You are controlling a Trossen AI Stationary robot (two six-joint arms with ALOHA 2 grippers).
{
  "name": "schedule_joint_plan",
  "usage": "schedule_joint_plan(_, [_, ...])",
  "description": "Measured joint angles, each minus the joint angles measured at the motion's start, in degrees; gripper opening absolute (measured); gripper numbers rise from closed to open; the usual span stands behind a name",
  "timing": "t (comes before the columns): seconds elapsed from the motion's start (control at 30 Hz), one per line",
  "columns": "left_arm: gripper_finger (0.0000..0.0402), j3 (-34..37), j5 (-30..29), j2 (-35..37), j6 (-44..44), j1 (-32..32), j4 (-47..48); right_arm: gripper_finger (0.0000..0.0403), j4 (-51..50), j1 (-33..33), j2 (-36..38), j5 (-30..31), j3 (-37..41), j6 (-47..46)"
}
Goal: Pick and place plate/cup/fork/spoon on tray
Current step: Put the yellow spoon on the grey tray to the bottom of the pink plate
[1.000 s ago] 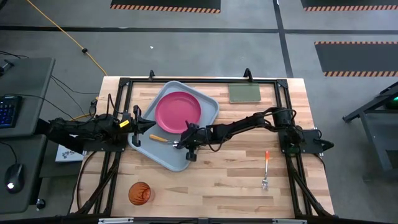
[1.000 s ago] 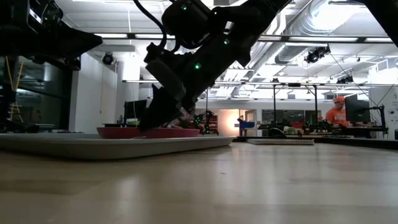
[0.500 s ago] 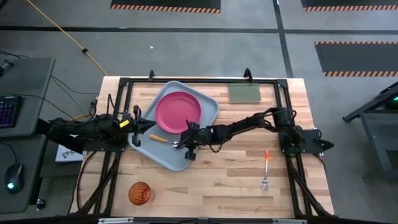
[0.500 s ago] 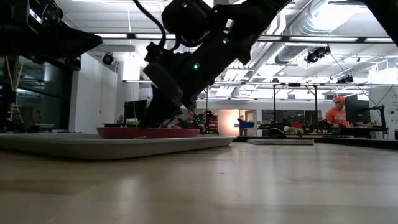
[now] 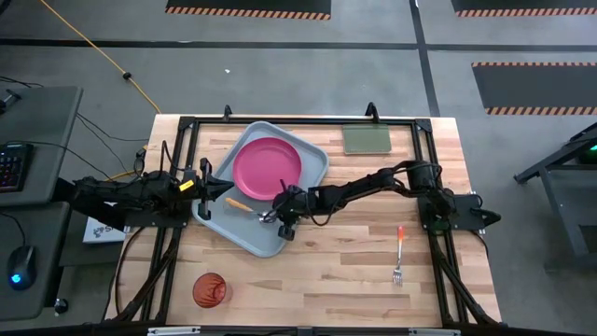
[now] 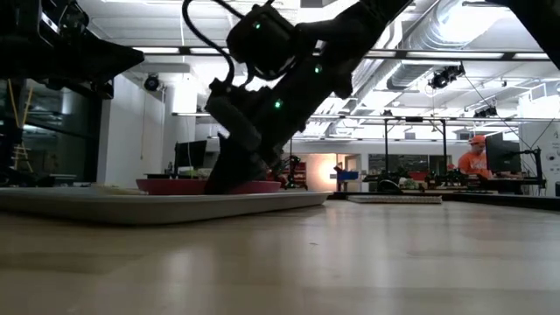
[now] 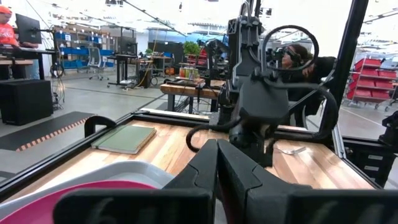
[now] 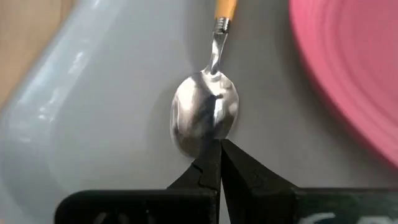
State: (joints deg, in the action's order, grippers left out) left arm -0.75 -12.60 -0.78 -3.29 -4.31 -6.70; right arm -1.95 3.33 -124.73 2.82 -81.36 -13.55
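Observation:
The grey-blue tray lies on the table's far left part with the pink plate in it. The spoon lies on the tray floor beside the plate, with its orange handle toward the table's left. My right gripper is low over the tray, shut at the spoon's bowl. My left gripper is shut and empty at the tray's left rim. The cup stands near the front left. The fork lies on the wood at the right. My right gripper rests against the tip end of the spoon's bowl with its two shut fingertips. It comes slanting down from the table's right, in line with the spoon. The spoon lies on the tray floor, with its handle pointing away from the fingers.
A flat green pad lies at the far right. A black frame runs round the table's edges. Bare wood stretches between cup and fork. A person sits in the room behind.
My right gripper has edged a little toward the plate, staying shut. The spoon has gone with it across the tray floor, its handle a little nearer the plate than before.

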Motion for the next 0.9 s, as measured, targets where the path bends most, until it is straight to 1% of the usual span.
schedule_joint_plan(0.07, [0.0003, 0.0, 0.0, 0.0, 0.0, 0.0, 0.0, 0.0, 0.1, 0.0, -0.3, 1.3, 0.1, 0.0])
schedule_joint_plan(0.27, [0.0003, 0.0, 0.0, 0.0, 0.0, 0.0, 0.1, 0.0, 1.2, 0.1, -0.3, 1.0, 0.0, 0.1])
schedule_joint_plan(0.47, [0.0003, 0.0, 0.0, 0.0, 0.0, 0.0, 0.1, 0.0, 2.1, 0.1, -0.3, -0.3, 0.0, 0.1])
schedule_joint_plan(0.6, [0.0003, 0.0, 0.0, 0.0, 0.0, 0.0, 0.1, 0.0, 3.5, 0.1, -0.3, -3.2, 0.0, 0.1])
schedule_joint_plan(0.8, [0.0003, 0.0, 0.0, 0.0, 0.0, 0.0, 0.1, 0.0, 3.6, 0.1, -0.3, -3.2, 0.0, 1.4])
schedule_joint_plan(0.9, [0.0003, 0.0, 0.0, 0.0, 0.0, 0.0, 0.1, 0.0, 2.6, -0.1, 0.1, -1.3, 0.0, 3.5])
